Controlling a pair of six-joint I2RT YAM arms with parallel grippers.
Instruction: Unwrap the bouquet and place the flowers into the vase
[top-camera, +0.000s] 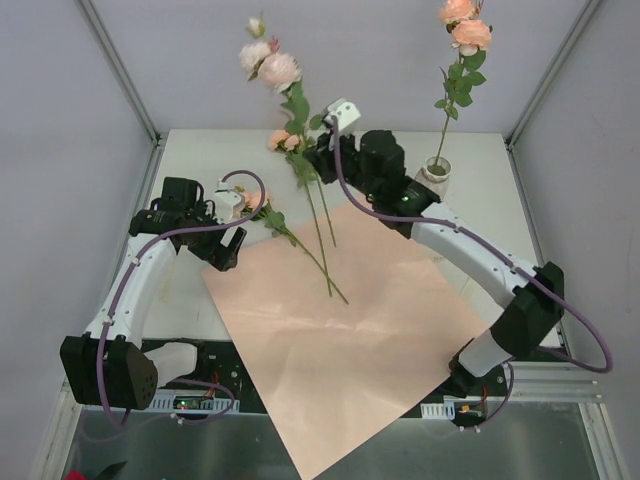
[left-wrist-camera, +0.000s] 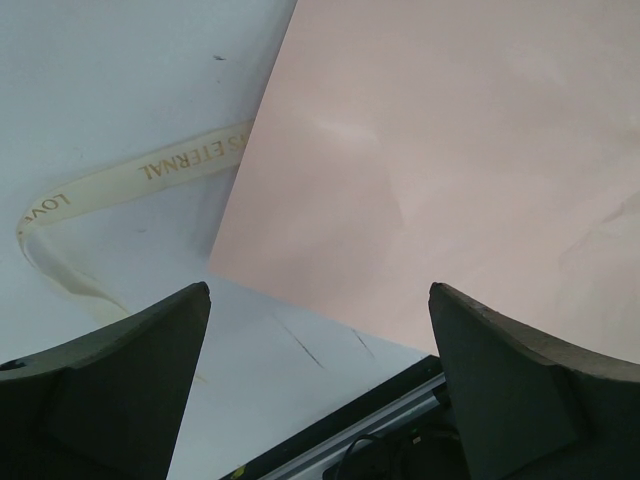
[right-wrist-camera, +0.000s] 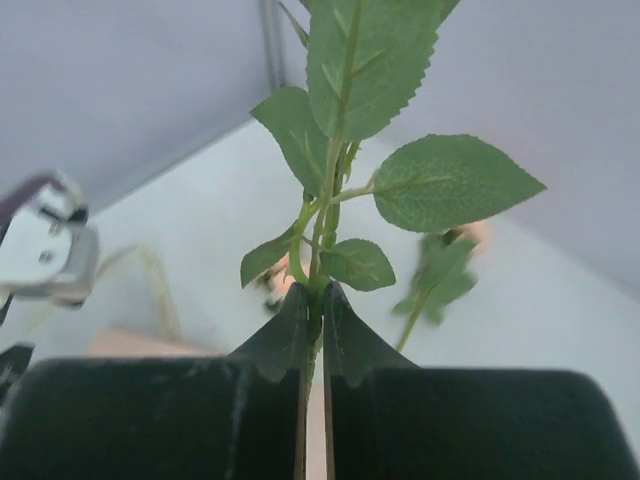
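My right gripper (top-camera: 318, 160) (right-wrist-camera: 316, 295) is shut on the green stems of peach-pink flowers (top-camera: 270, 62) (right-wrist-camera: 330, 170), held upright above the table's far middle, their stem ends hanging over the pink paper sheet (top-camera: 340, 340). The bouquet's paper lies unfolded and flat. Another rose (top-camera: 272, 218) lies on the table beside the paper's left corner, its stem running onto the sheet. The cream-white vase (top-camera: 437, 176) stands at the far right with one tall rose (top-camera: 466, 28) in it. My left gripper (top-camera: 222, 250) (left-wrist-camera: 318, 290) hangs open over the paper's left edge (left-wrist-camera: 450, 150), holding nothing.
A cream ribbon (left-wrist-camera: 130, 180) with gold lettering lies on the white table left of the paper. The sheet overhangs the table's near edge. Grey walls and metal posts close in the back and sides.
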